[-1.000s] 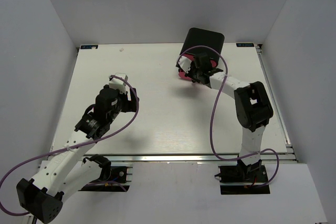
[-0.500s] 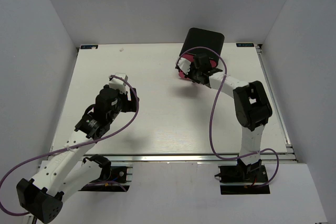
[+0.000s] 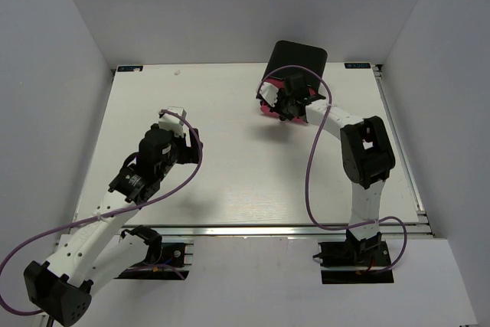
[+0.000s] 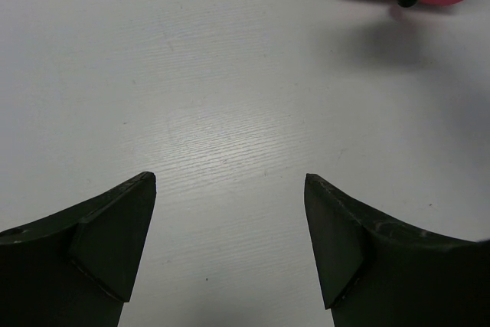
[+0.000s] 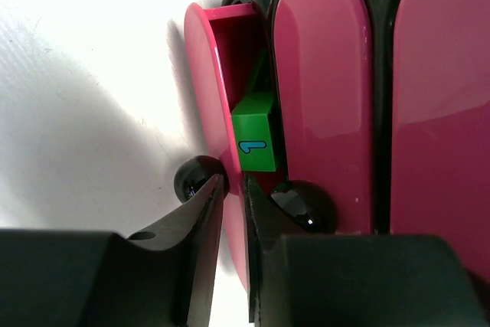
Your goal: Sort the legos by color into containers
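Right claw (image 5: pixel 233 185) barely parted at the open drawer (image 5: pixel 205 74), green lego (image 5: pixel 255 132) at its twelve o'clock. Left claw (image 4: pixel 230 181) gapes wide over the table (image 4: pixel 230 59).

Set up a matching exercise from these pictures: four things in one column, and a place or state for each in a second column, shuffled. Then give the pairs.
Things
1. left gripper
2. right gripper
3. green brick
4. middle drawer

Place or state
A. lies inside the pulled-out drawer
B. jaws wide apart above the table
C. pushed shut in the black cabinet
D. jaws a narrow gap apart at the pulled-out drawer's front

Pairs: 1-B, 2-D, 3-A, 4-C
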{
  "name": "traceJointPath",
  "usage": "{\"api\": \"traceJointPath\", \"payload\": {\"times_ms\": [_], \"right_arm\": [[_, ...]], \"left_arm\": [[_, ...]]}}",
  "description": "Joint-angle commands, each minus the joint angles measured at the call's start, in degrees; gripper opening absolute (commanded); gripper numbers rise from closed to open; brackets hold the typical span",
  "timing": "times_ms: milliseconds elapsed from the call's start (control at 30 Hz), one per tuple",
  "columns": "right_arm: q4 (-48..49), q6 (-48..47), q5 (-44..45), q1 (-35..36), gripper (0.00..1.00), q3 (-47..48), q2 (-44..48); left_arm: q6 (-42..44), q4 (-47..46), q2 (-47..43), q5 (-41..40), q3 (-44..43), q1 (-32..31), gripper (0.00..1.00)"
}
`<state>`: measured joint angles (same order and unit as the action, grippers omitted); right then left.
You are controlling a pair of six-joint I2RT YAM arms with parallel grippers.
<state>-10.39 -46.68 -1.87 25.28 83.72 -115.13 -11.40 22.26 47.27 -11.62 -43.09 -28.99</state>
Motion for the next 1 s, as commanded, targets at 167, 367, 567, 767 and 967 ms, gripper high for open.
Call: {"api": "traceJointPath", "payload": {"times_ms": [167, 367, 567, 767, 967], "right_arm": [[-9.03, -0.08, -6.13, -0.23, 0.21, 2.23, -1.32], [-13.16, -0.69, -9.37, -0.06, 0.21, 2.94, -1.06], [-17.90, -1.40, -13.33, 0.03, 0.22, 3.29, -0.09], [-10.64, 4.13, -12.81, -0.23, 0.38, 1.80, 4.56], [-6.13, 9.93, -9.12, -0.23, 0.39, 3.55, 7.64]], "left_arm": [[0.41, -0.29, -1.56, -0.86, -0.15, -0.19, 0.88], [0.50, -0.38, -1.56, -0.86, -0.06, -0.19, 0.88], [0.50, -0.29, -1.65, -0.86, -0.15, -0.19, 0.88], [0.41, -0.47, -1.65, -0.77, -0.15, -0.19, 0.88], [0.50, -0.38, -1.74, -0.78, -0.15, -0.19, 0.88]]}}
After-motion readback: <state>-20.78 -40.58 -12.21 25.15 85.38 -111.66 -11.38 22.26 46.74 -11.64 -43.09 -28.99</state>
